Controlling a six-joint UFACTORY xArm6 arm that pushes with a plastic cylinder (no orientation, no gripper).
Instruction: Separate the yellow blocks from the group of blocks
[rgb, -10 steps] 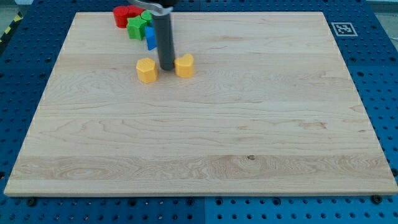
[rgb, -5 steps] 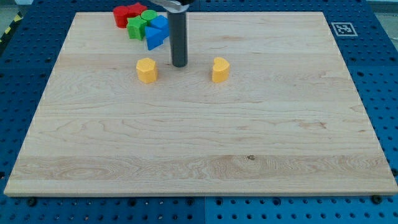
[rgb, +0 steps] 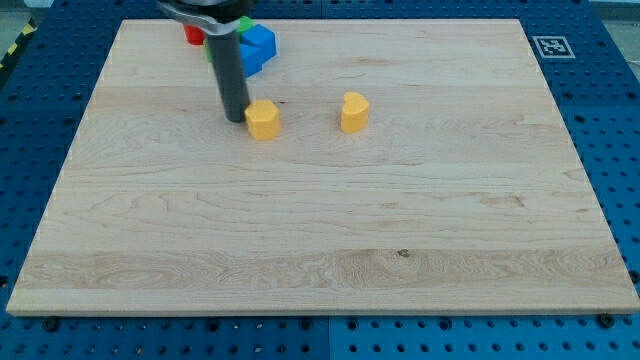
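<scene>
Standing on the wooden worktop (rgb: 320, 220), my tip (rgb: 237, 119) touches down just to the view's left of a yellow block (rgb: 263, 119), touching or very nearly touching its side. This arm carries no claw, only the dark rod, so nothing about spreading or pinching applies. A second yellow block (rgb: 354, 112), heart-like in outline, sits apart toward the view's right, level with the first one. Behind the rod, near the worktop's top edge, lies the group: a blue block (rgb: 257, 47) showing clearly, a sliver of a green block (rgb: 246, 22) just above it, and a red block (rgb: 193, 34) peeking out at the rod's left; the rod hides the rest of that cluster. Both yellow blocks lie below the group and clear of it, the nearer one still close to the blue block. Wide bare wood stretches toward the view's bottom and right, while the top edge is close behind the group. A square marker (rgb: 550, 46) sits off the worktop's top right corner.
</scene>
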